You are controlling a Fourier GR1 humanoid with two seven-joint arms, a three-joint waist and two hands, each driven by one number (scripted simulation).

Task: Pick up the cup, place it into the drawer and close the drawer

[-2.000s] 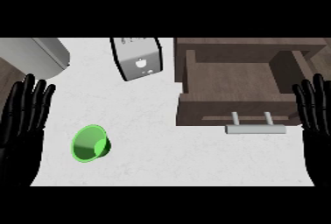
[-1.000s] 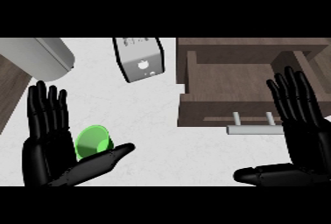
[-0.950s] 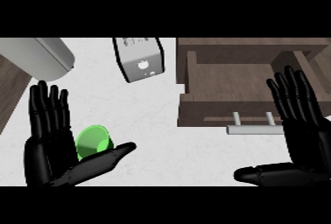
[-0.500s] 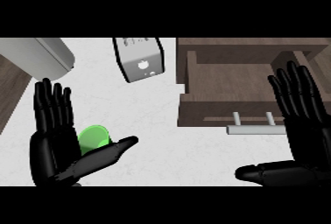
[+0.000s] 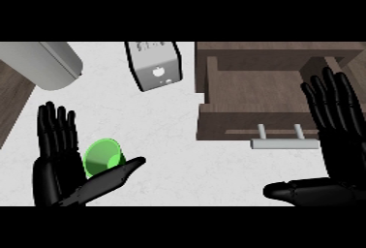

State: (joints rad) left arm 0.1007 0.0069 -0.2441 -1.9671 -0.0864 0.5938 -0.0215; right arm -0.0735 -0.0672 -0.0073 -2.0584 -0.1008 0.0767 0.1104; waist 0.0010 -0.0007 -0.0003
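A green cup (image 5: 104,157) lies on the white counter at the lower left, its mouth facing left. My left hand (image 5: 61,165) is open right beside it, fingers straight up on the cup's left and the thumb stretched under its lower edge. A brown wooden drawer (image 5: 250,101) stands pulled open at the upper right, with a pale metal handle (image 5: 284,142) on its front. My right hand (image 5: 334,135) is open at the right edge, fingers straight over the drawer's right side, thumb pointing left below the handle.
A silver toaster (image 5: 156,65) stands at the top centre of the counter. A grey cylindrical appliance (image 5: 44,63) lies at the upper left. A dark wood strip (image 5: 10,104) borders the counter's left edge.
Both hands have risen from the edges into view and stayed open. The left hand has crept closer to the green cup, its thumb now under it. The right hand barely moved lately.
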